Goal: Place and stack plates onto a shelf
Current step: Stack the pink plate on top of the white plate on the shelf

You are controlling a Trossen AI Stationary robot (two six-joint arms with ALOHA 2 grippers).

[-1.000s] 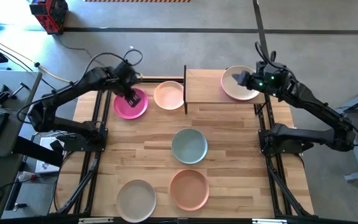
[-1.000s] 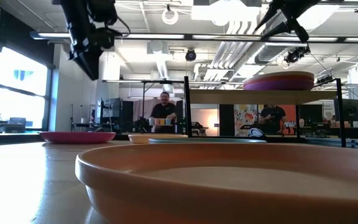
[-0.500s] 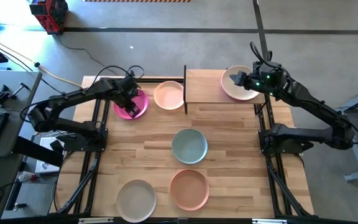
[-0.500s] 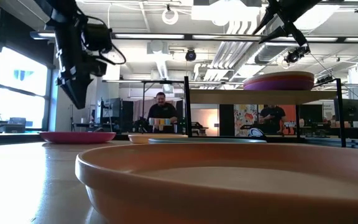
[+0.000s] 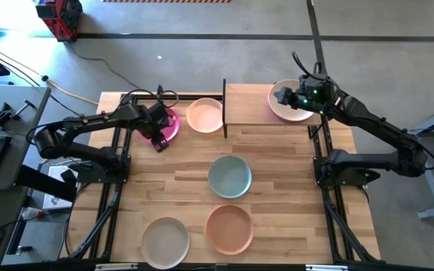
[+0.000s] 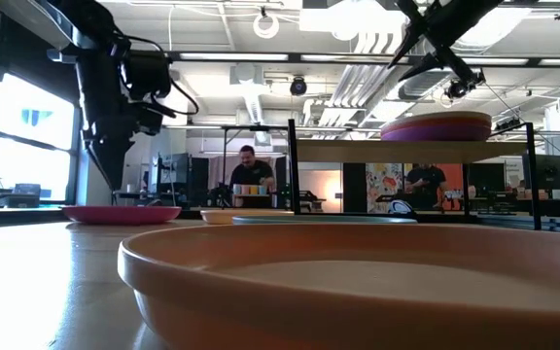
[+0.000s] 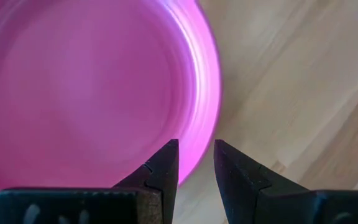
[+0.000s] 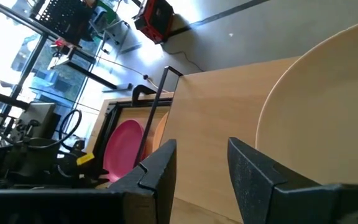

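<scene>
Nearest on the table (image 5: 277,188) lie an off-white plate (image 5: 165,241) and a salmon plate (image 5: 230,229), then a teal plate (image 5: 229,176). Farther back, the left hand (image 5: 159,140), fingers apart, hangs over the near rim of the magenta plate (image 5: 170,123), beside a cream plate (image 5: 204,115). The right hand (image 5: 280,96), fingers apart and empty, hovers above the plate stack (image 5: 296,111) on the shelf (image 5: 247,105).

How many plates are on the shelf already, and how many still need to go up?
Done: a stack on the shelf, cream plate over purple; any beneath are hidden. In hand: nothing yet; the open left gripper is at the magenta plate rim, the open right gripper above the stack. Left: five plates on the table.
</scene>
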